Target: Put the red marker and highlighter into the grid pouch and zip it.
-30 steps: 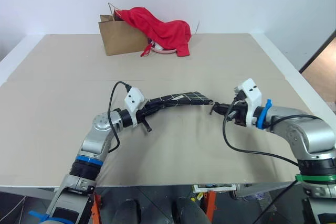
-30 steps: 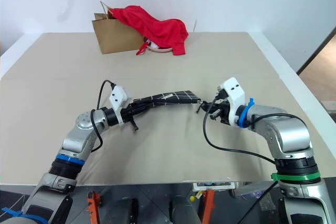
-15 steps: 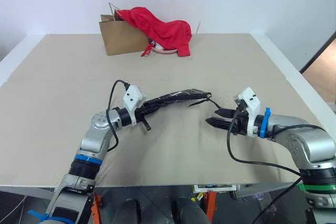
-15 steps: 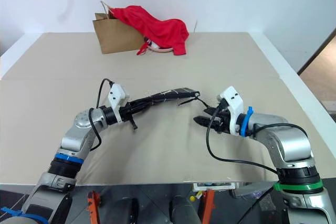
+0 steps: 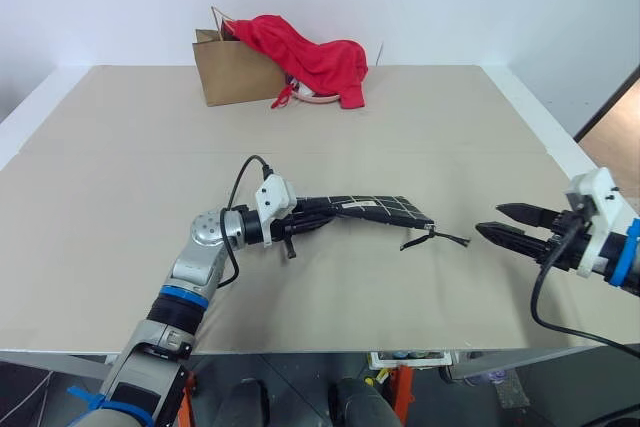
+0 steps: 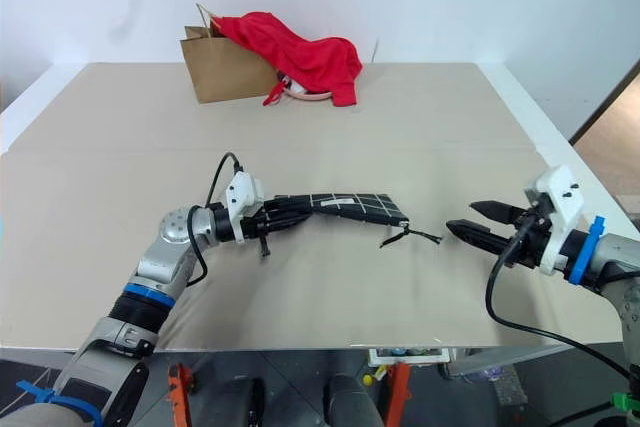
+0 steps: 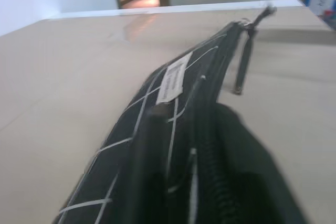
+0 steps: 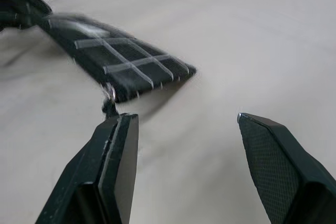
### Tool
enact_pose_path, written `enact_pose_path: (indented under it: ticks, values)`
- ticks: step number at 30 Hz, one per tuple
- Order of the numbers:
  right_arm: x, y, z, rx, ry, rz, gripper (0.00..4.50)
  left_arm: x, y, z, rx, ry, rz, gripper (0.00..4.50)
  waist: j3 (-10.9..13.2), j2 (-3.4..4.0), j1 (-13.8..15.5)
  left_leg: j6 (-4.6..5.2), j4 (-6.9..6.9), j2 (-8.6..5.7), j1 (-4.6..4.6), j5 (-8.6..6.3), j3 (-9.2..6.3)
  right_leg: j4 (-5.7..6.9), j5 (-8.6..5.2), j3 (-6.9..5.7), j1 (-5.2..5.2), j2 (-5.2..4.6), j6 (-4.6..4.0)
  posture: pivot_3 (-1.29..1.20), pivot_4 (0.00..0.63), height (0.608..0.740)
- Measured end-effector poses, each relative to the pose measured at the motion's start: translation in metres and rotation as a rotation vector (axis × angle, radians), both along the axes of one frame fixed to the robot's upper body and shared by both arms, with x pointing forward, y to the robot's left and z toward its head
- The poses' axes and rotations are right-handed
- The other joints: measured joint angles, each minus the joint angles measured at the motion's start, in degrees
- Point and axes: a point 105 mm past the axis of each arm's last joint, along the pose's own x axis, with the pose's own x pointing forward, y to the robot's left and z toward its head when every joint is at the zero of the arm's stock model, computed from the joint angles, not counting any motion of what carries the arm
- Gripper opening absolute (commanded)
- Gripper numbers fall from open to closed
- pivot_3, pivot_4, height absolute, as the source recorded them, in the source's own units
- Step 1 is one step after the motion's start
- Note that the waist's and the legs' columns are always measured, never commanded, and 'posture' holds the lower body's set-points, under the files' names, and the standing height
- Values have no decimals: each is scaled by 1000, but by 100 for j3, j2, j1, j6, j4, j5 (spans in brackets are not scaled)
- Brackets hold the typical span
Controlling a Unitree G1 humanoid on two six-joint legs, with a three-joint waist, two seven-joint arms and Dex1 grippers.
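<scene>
- The grid pouch (image 5: 372,209) lies near the middle of the table (image 5: 120,167), on the side nearer the robot, well in front of the brown paper bag (image 5: 228,71).
- Taking the pouch as landmark: its one end sits between the fingers of the left gripper (image 5: 300,225), its other end points toward the right gripper (image 5: 505,225).
- The left gripper lies level along the pouch's end. Its fingers flank that end in the left wrist view, but whether they press on the fabric or stand slack cannot be told.
- From that end the pouch sags to the table, its far corner touching or almost touching the surface.
- The zipper cord pull (image 5: 432,238) trails from the pouch's far corner, lying loose on the table toward the right gripper.
- A small white label (image 7: 173,77) shows on the pouch's gridded face.
- The right gripper hovers well apart from the pouch's far end, beyond the tip of the cord pull, its two black fingers (image 8: 113,156) spread wide with nothing between them.
- The zip line runs shut along the pouch's edge as far as the left wrist view shows it.
- Behind the pouch, at the table's far edge, a red cloth (image 5: 310,57) drapes over the paper bag.
</scene>
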Motion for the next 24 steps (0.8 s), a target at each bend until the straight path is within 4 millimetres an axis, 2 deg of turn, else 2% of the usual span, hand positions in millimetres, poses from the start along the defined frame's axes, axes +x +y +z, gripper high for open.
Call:
enact_pose_path:
  ticks: [3, 6, 10, 11, 12, 15, 16, 17, 18, 22, 24]
  values:
    - [-8, -8, 4, 34, -27, -21, 3269, 1, 4, 1, -22, 18, 34, 3619, 0, 0, 1, 0, 0, 1, -1, 0, 1, 0, -1, 2, 0, -1, 1, 0, 150, 740]
    - [-8, -9, 6, 36, -35, -28, 3269, 4, 12, 12, -116, 85, 101, 3619, 0, 0, -8, 0, 1, 5, 0, 0, 0, 1, 1, 1, 0, 1, 0, 0, 150, 740]
    - [-7, -8, 6, 37, -48, -25, 3269, 6, 35, 34, -258, 183, 201, 3619, -1, 2, -9, 0, 1, 6, 9, 0, -3, 4, 2, -2, 6, 2, -2, 0, 150, 740]
    - [-6, -6, 6, 37, -50, -19, 3269, 4, 46, 35, -285, 235, 235, 3619, -1, 2, -19, 0, 1, 8, 10, 0, -1, 4, 1, -1, 5, 3, -2, 0, 150, 740]
    - [-5, -6, 4, 40, -44, -17, 3269, -3, 66, 32, -303, 308, 286, 3619, -1, 2, -60, 0, -2, 12, 10, 0, 0, 4, -1, 0, 5, 3, -3, 0, 150, 740]
    - [-2, -7, 3, 46, -42, -21, 3269, -12, 88, 28, -320, 394, 340, 3619, 0, 2, -66, 0, -2, 9, 9, 0, -3, 4, -4, -5, 5, 0, -4, 0, 150, 740]
    - [0, -7, 4, 49, -48, -18, 3269, -28, 104, 25, -307, 470, 349, 3619, 2, -2, -97, 0, -3, 13, 8, 0, -1, 3, -5, -3, 3, 0, -7, 0, 150, 740]
    - [1, -8, 4, 51, -49, -23, 3269, -33, 110, 25, -302, 490, 360, 3619, 2, -2, -98, 0, -3, 12, 8, 0, -2, 3, -5, -4, 4, -1, -7, 0, 150, 740]
    - [4, -8, 4, 55, -54, -22, 3269, -42, 125, 25, -295, 518, 405, 3619, 3, -2, -108, 0, -3, 13, 11, 0, -1, 3, -6, -3, 3, -1, -8, 0, 150, 740]
    - [6, -5, 1, 66, -59, -20, 3269, -47, 171, 29, -333, 557, 583, 3619, 3, -2, -86, -1, -2, 13, 20, 0, -4, 6, -13, -10, 10, -1, -28, 0, 150, 740]
    - [7, -4, 0, 73, -58, -21, 3269, -48, 187, 33, -348, 559, 639, 3619, 3, -3, -74, -1, -1, 10, 20, 1, -3, 5, -17, -10, 11, -5, -35, 0, 150, 740]
